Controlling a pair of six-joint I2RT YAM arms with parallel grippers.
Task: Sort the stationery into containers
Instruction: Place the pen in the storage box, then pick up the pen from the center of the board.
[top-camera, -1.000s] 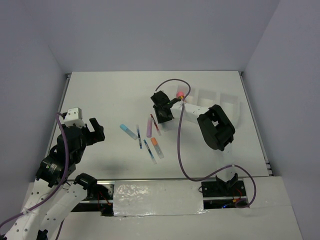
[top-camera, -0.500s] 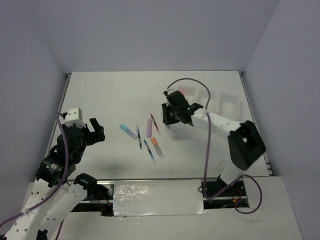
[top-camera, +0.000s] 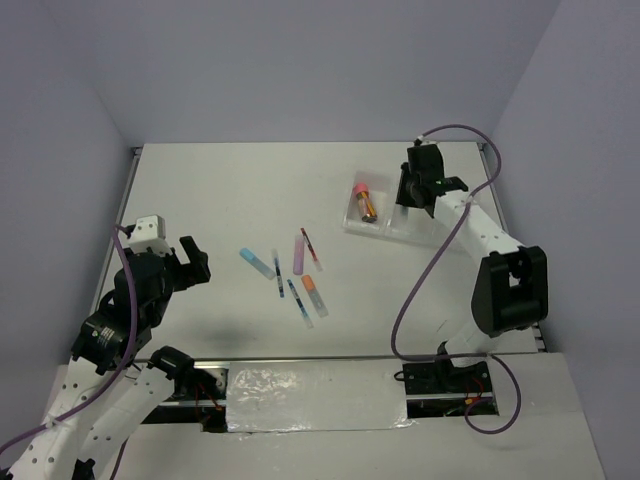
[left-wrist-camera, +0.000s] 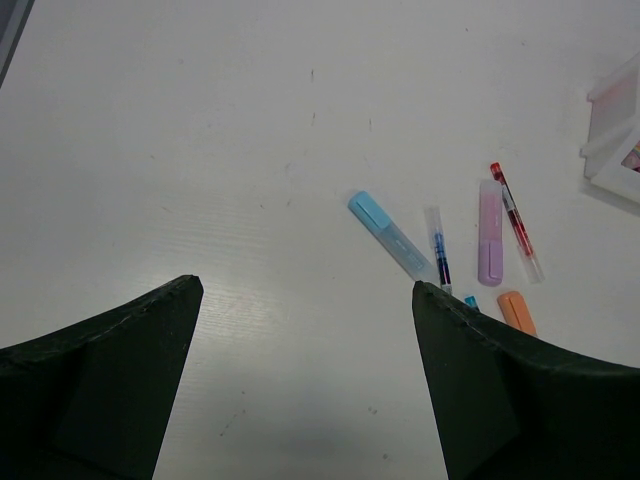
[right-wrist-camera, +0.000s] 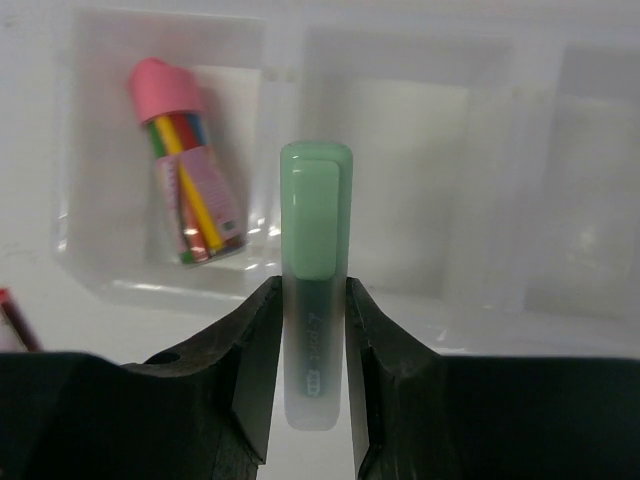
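Top, tray (top-camera: 452, 222): far right on the tabletop (top-camera: 220, 190), three compartments in a row.
Top, tube (top-camera: 363, 200): pink cap showing, lying in the tray's left compartment.
Top, right claw (top-camera: 408, 195): out over the tray, about where the left and middle compartments meet. From up here I cannot tell its grip.
Top, left claw (top-camera: 193, 258): way over on the left, well apart from everything, fingers spread.
Top, loose stationery: a cluster mid-tabletop, left of the tray. There's the blue highlighter (top-camera: 255, 262), the blue pen (top-camera: 277, 272), and the purple highlighter (top-camera: 298, 252) with the red pen (top-camera: 311, 248) just beside it. The orange highlighter (top-camera: 311, 285) and a second pen (top-camera: 301, 303) lie nearest the arms.
Left wrist, left claw: wide, nothing between the two dark fingers, bare tabletop below.
Left wrist, cluster: ahead and to the right. The blue highlighter lies aslant with the blue pen by its near end. The purple highlighter and red pen lie side by side, and the orange highlighter sits low beside the right finger.
Left wrist, tray: just a corner at the right edge.
Right wrist, right claw: clamped on the green highlighter (right-wrist-camera: 315, 230), pinching its pale body, cap pointing away toward the tray.
Right wrist, green highlighter: cap lines up with the wall between the left and middle compartments, leaning to the middle side. Its height above the tray I cannot tell.
Right wrist, tube: in the left compartment, slightly tilted, pink cap at the far end, coloured stripes along its body.
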